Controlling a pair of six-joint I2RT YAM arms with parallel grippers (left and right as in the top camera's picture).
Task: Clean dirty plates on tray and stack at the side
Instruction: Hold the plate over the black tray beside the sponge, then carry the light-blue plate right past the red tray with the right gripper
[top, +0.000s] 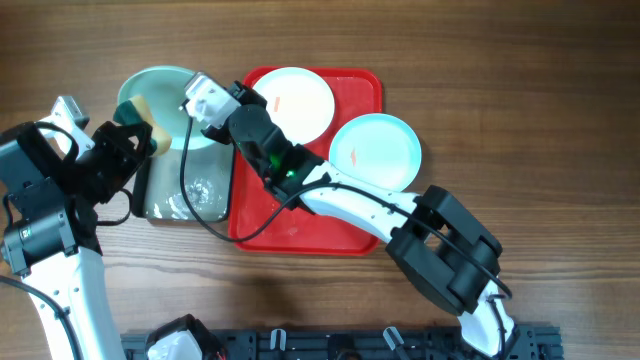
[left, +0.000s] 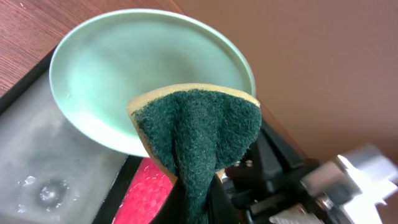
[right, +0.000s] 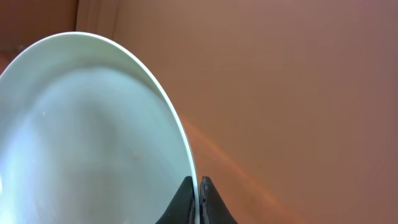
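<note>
Sponge (left: 199, 134) is closest to the left wrist cam: green scrub side out, yellow backing behind, folded and clamped from below by the left gripper (top: 135, 128). Tight pinch, nothing loose. The scrub face sits at the near rim of the light blue plate (left: 143, 74); can't tell if it's touching. Right gripper (right: 199, 186) is clenched on that plate's edge, one finger each side of the rim, holding it tilted up so the face is open to the sponge. Overhead puts the plate at far left, above the grey tray (top: 200, 195), which has water in it. My read: it's held there so drips land in that tray, not on the wood table (top: 520, 80). Plate face looks clean from both wrist cams, no smear I can make out, though part is hidden behind the sponge. Red tray (top: 300, 235) sits just right of the grey tray: white plate (top: 295, 100) on its far side with an orange smear, second light blue plate (top: 375, 150) overhanging its right rim, small smear too. No stack at the side yet. Judgement: first of three in scrubbing, two to go. Risk: edge pinch is thin, so sponge pressure could pivot the plate in the jaws.
</note>
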